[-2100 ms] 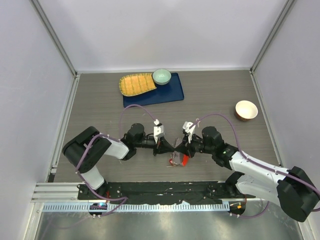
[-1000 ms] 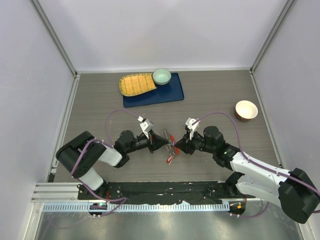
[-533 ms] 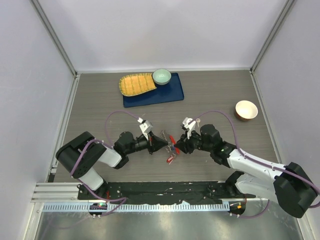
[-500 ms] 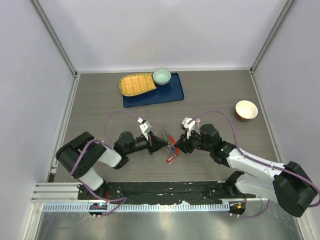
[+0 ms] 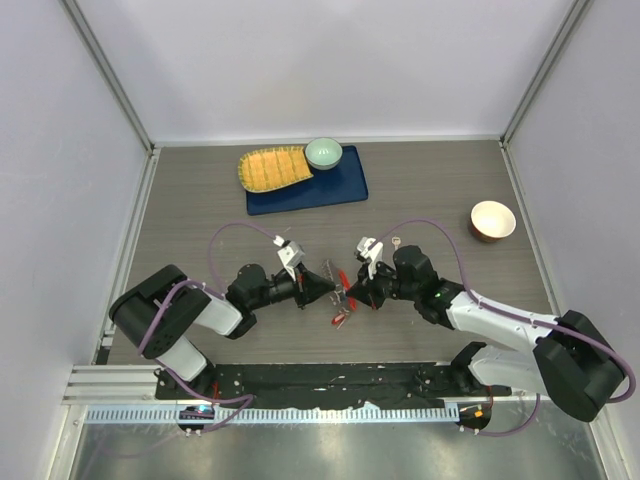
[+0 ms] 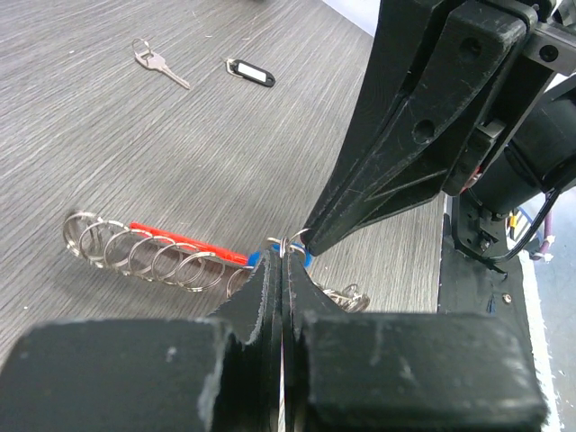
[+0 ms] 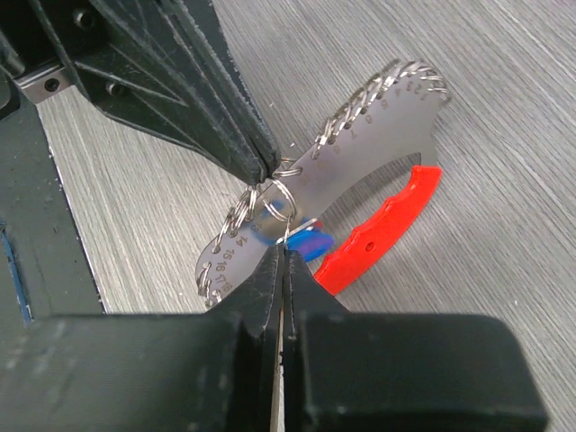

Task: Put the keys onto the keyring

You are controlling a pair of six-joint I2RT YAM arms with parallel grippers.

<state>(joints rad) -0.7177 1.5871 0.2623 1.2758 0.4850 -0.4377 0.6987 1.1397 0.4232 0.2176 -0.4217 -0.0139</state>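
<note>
My left tool [image 6: 281, 263] and right tool [image 7: 279, 252] are both pressed shut, pinching the keyring [image 7: 335, 178] by its small ring from opposite sides, I guess to steady it for the blue key [image 7: 312, 243]

Seen from above, the scene is brightly and evenly lit from overhead: the arms lay only faint, soft shadows on the table [image 5: 200, 220], a pale sheen sits on the metal sheet [image 5: 320, 452] at 6 o'clock, and the wide lens splays the frame posts outward at 11 and 1 o'clock. In both wrist views the black bodies of the left gripper [image 6: 281, 261] and right gripper [image 7: 281, 256] are dark and blurred at 6 o'clock, while the wood grain beyond is sharp. The keyring [image 7: 360, 171] gleams with glare on its metal.
</note>
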